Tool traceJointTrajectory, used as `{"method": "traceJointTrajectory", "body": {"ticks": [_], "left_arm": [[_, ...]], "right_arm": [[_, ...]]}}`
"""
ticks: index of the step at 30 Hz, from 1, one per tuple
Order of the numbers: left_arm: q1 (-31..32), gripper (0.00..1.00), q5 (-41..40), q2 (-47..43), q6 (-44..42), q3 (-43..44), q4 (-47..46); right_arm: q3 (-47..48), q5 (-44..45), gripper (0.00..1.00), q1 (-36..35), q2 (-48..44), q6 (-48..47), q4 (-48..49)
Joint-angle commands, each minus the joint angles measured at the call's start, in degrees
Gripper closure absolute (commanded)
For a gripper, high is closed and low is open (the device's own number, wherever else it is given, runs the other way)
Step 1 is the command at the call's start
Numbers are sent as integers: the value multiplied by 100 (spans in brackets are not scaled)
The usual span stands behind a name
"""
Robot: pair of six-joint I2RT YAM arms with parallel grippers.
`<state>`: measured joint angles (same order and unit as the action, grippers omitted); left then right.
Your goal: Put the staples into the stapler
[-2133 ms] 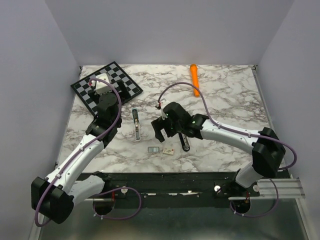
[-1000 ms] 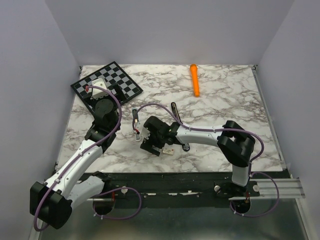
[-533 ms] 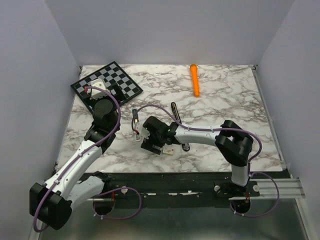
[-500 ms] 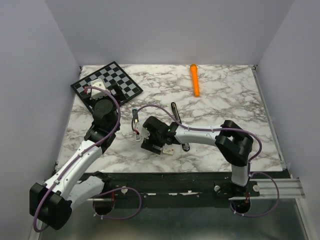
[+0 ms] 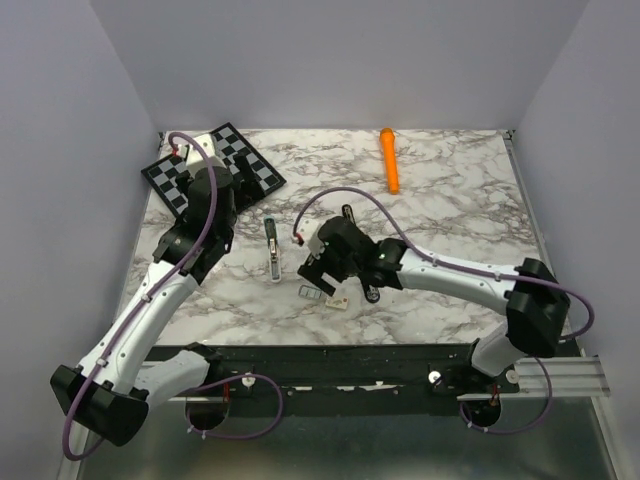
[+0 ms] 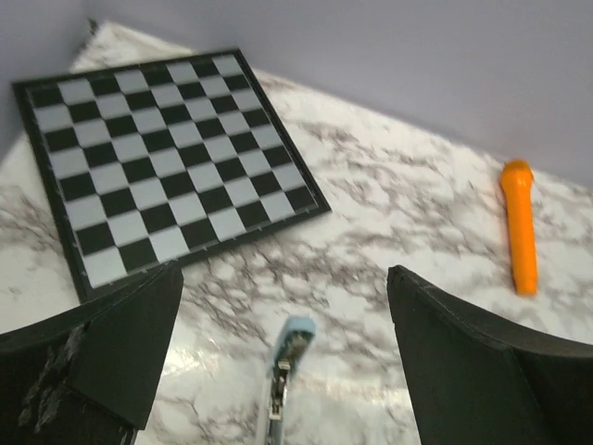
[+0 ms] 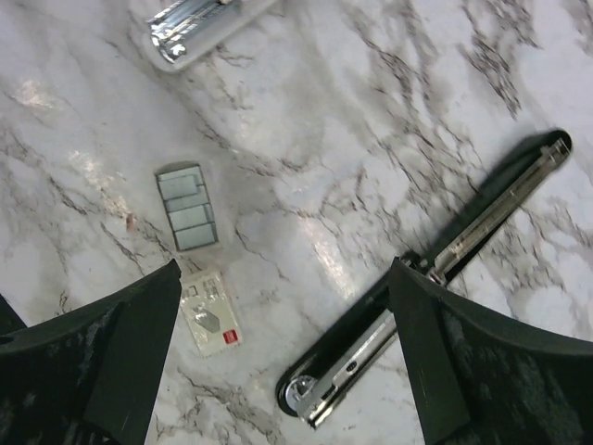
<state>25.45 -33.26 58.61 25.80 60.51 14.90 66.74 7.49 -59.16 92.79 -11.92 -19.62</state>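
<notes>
1. Right gripper (image 7: 283, 297): jaws spread wide, holding nothing. Left gripper (image 6: 285, 287): the same, empty, over by the chessboard (image 6: 167, 158).
2. Staples (image 7: 188, 207) lie flat on the table (image 7: 306, 120) between the right fingers (image 7: 102, 371), just off one tip, untouched.
3. Stapler (image 7: 482, 218) lies swung open beside the other finger.
4. Staples are probably light, slick and brittle, and the block looks segmented. Pinch its long sides gently and low, or it may snap or skid.

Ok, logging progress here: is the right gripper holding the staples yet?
No, the staples lie flat on the marble table, apart from the open right gripper.
</notes>
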Motion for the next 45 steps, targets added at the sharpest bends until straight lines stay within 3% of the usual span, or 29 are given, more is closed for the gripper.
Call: {"method": "traceJointTrajectory", "body": {"ticks": [1, 6, 12, 14, 18, 23, 29, 45], "left_arm": [[12, 1, 1601, 326, 1163, 347, 2603], [565, 9, 2252, 563, 1611, 198, 3168], [1645, 20, 2262, 1301, 1761, 224, 3529], [1787, 32, 2236, 1556, 1797, 181, 3433], [2095, 48, 2297, 1925, 1604, 119, 3002], [2289, 60, 2306, 2558, 1323, 215, 2721], [2377, 68, 2359, 3103, 953, 321, 2641], [2368, 71, 2473, 3789, 373, 462, 2668]], "right_arm": [[-591, 559, 0, 290, -647, 1110, 1], [-1433, 938, 0, 958, -1675, 2026, 98], [-2120, 1536, 0, 1503, -2835, 2528, 414], [-2463, 1790, 0, 1538, -3301, 2511, 660], [-3122, 2099, 0, 1600, -3970, 2510, 1135], [-3588, 2204, 0, 1609, -4436, 2590, 1496], [-3738, 2380, 0, 1609, -4577, 2616, 1583], [-3677, 2284, 0, 1609, -4349, 2440, 1645]]}}
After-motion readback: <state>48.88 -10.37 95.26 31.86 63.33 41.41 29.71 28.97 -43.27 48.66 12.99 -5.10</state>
